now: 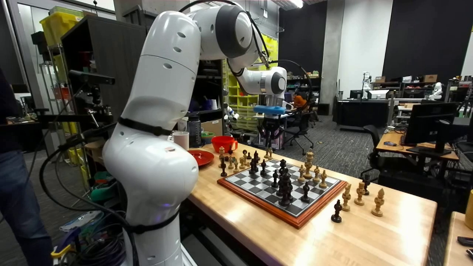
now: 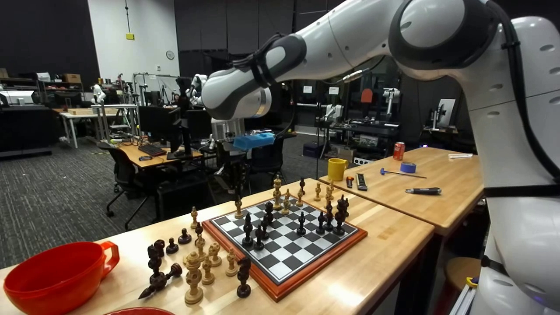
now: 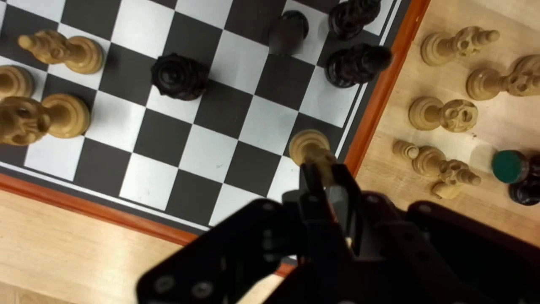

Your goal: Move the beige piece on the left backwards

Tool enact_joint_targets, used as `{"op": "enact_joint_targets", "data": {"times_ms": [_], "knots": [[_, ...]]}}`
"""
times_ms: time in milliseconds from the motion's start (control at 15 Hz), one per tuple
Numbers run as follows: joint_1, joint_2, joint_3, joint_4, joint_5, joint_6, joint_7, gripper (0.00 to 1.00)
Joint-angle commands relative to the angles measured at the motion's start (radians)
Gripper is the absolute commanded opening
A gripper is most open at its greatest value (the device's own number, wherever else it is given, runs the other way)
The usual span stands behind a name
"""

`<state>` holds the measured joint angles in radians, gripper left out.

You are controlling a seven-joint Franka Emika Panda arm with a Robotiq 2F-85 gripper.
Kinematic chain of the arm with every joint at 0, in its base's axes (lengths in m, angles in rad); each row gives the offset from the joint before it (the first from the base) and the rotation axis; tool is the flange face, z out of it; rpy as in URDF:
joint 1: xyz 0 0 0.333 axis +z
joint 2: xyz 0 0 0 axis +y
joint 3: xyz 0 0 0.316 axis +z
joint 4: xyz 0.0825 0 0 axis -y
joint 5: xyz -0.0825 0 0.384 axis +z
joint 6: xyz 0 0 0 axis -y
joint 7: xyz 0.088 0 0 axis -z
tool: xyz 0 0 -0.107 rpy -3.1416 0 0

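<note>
The beige piece (image 3: pixel 307 145) is a small turned wooden chess piece near the edge of the checkered board (image 3: pixel 382 95). It also stands upright at the board's far left in an exterior view (image 2: pixel 238 211). My gripper (image 3: pixel 325 169) points down with its fingertips close on both sides of the piece's top, and looks shut on it. The gripper also shows above the piece in both exterior views (image 1: pixel 269 142) (image 2: pixel 237 192). The fingers hide part of the piece's top. I cannot tell whether its base touches the board.
Several dark pieces (image 3: pixel 179 78) and other beige pieces (image 3: pixel 63 116) stand on the board. Dark pieces (image 3: pixel 358 63) stand near its middle. Several loose beige pieces (image 2: pixel 194 280) and dark ones (image 2: pixel 244 280) are on the table beside it. A red bowl (image 2: pixel 57 280) stands nearby.
</note>
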<state>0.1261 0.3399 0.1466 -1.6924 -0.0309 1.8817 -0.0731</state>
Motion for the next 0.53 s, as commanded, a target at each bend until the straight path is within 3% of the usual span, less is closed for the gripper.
{"op": "enact_joint_targets", "data": {"times_ms": [0, 467], "knots": [[0.003, -0.065, 0.003, -0.093, 0.031, 0.013, -0.009, 0.03], [0.009, -0.066, 0.012, -0.154, 0.044, 0.094, -0.016, 0.03]]}}
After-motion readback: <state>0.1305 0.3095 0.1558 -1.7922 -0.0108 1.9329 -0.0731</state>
